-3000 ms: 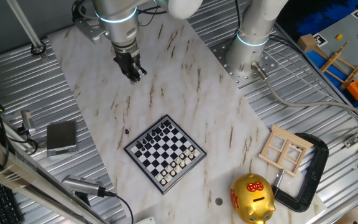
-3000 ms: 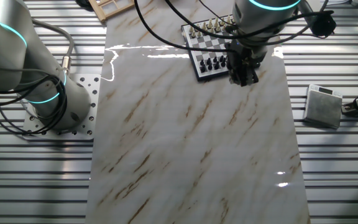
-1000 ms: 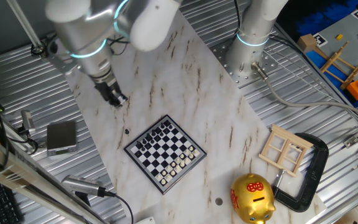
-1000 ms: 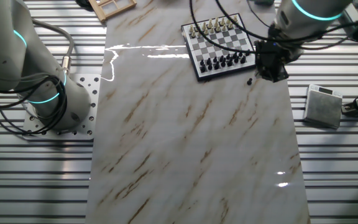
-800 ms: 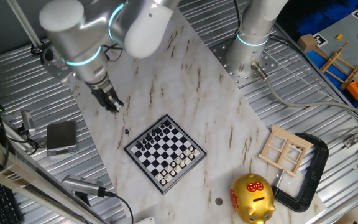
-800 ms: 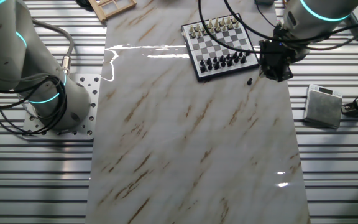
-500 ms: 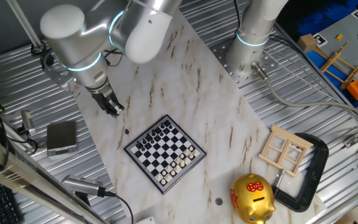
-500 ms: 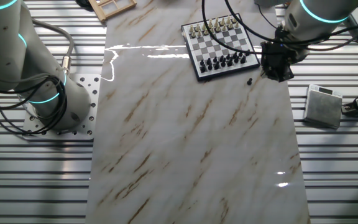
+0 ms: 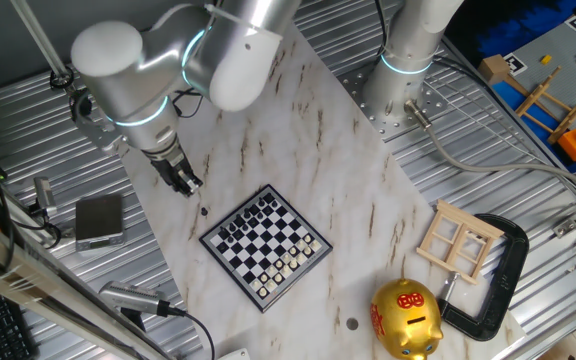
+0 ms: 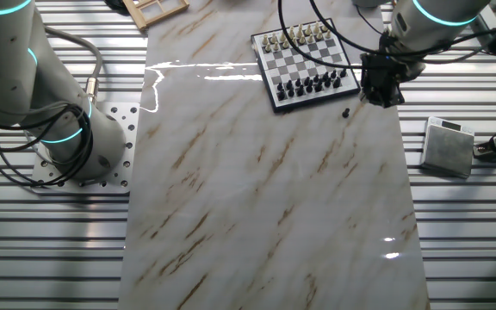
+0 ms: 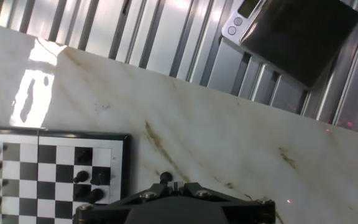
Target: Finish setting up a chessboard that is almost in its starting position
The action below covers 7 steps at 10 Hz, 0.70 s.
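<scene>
The chessboard [image 9: 265, 247] lies on the marble slab, with black pieces on its far rows and white pieces on its near rows. It also shows in the other fixed view [image 10: 305, 62] and at the lower left of the hand view [image 11: 55, 167]. One small black piece [image 9: 204, 210] stands on the marble just off the board's black side; it also shows in the other fixed view [image 10: 346, 112] and the hand view [image 11: 165, 177]. My gripper [image 9: 186, 180] hovers close above and beside this piece, fingers together and empty. It also shows in the other fixed view [image 10: 384, 91] and the hand view [image 11: 175, 185].
A grey flat box [image 9: 99, 220] sits on the ribbed table left of the slab. A gold piggy bank [image 9: 406, 318], a pale wooden window frame [image 9: 458, 240] and a black clamp [image 9: 503, 280] lie at the near right. A second arm's base [image 9: 398, 90] stands behind.
My gripper has moved from over the far middle of the slab toward the slab's left edge and lower, ending near the loose black piece. The board and pieces have not moved.
</scene>
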{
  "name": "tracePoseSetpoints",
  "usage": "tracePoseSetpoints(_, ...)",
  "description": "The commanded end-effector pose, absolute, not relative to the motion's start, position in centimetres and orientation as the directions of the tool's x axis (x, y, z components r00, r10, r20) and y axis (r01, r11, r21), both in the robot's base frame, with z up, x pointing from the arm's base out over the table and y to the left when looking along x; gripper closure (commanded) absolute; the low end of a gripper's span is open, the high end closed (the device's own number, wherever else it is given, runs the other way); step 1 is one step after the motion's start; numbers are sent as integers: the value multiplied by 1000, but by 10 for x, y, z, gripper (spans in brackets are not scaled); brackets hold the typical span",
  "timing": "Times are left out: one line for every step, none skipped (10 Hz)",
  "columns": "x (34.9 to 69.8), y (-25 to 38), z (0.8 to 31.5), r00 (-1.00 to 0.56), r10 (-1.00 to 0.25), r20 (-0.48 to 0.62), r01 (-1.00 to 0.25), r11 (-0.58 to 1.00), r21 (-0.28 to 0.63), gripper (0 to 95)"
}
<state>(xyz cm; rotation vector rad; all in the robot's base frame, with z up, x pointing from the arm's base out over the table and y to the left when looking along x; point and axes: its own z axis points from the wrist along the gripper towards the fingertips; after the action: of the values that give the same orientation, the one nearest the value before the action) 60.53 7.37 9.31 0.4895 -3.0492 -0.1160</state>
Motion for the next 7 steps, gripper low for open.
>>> tracePoseSetpoints(605, 73, 92, -946, -321, 38, -317, 945, 80, 950)
tracePoseSetpoints(605, 73, 92, -945, -325, 40, -322, 944, 78, 950)
tracePoseSetpoints(604, 73, 92, -945, -326, 40, -323, 943, 77, 950)
tracePoseSetpoints(604, 73, 92, -946, -320, 41, -317, 945, 77, 950)
tracePoseSetpoints(604, 73, 92, -956, -291, 41, -286, 954, 91, 950)
tracePoseSetpoints(604, 73, 92, -954, -298, 41, -293, 952, 86, 950)
tracePoseSetpoints(604, 73, 92, -954, -298, 43, -294, 952, 84, 950)
